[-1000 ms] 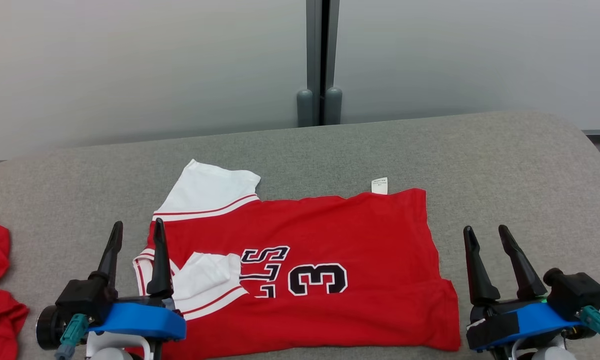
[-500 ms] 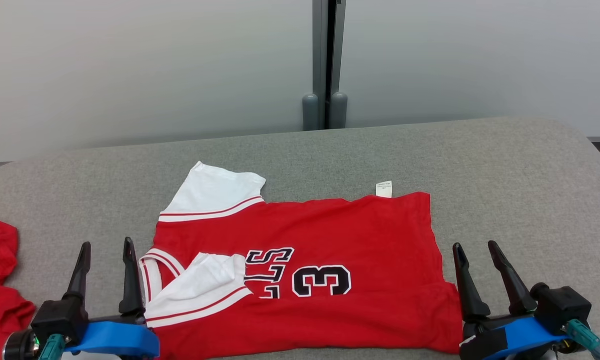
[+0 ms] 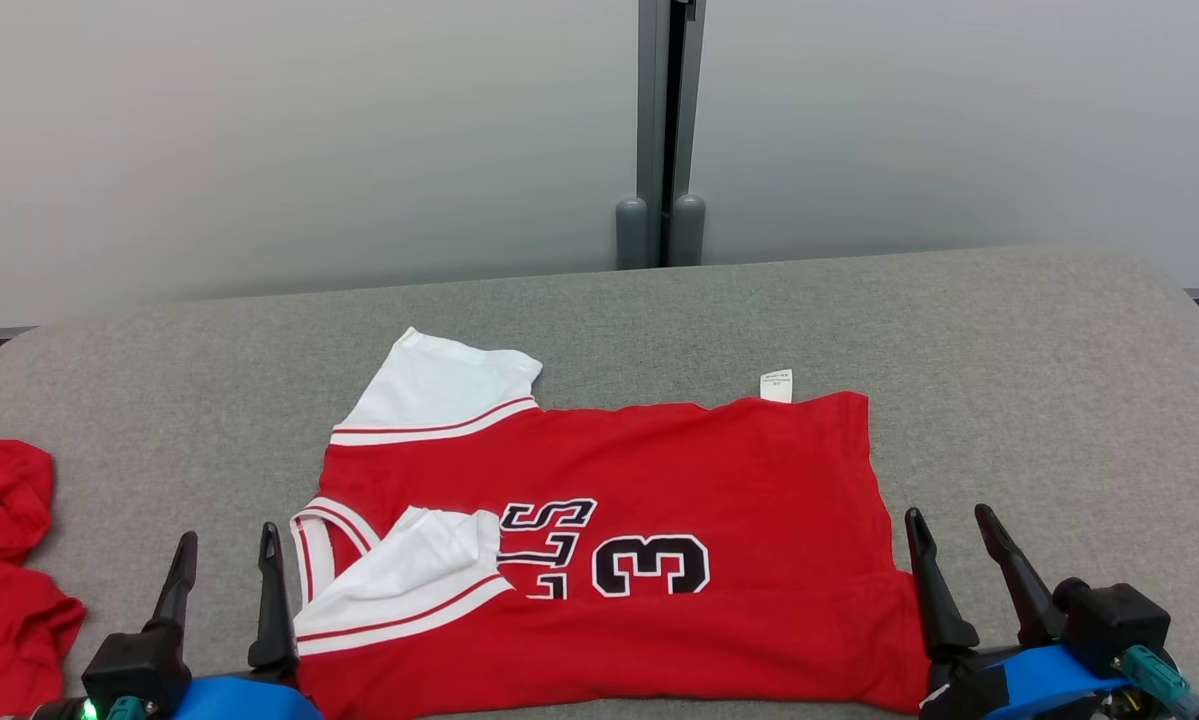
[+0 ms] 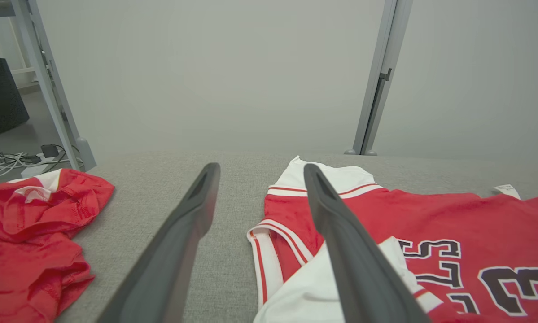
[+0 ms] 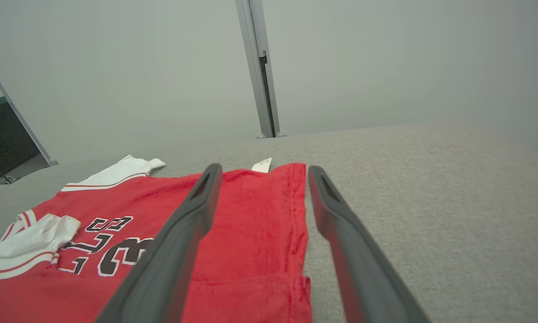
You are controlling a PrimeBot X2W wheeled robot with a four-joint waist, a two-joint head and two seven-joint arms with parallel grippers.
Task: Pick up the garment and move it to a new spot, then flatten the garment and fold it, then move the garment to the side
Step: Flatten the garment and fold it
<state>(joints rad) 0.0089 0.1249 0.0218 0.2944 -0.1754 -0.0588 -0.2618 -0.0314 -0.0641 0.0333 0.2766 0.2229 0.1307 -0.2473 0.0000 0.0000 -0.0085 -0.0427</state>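
Open right gripper (image 5: 260,172) above red jersey (image 5: 251,224) edge on grey table (image 5: 430,202)

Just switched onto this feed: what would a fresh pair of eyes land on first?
The red jersey with a black 3 and white sleeves lies spread across the grey table, one sleeve folded onto its front. The left gripper and right gripper stand open at its two ends, holding nothing. A second red garment lies crumpled at the left edge.
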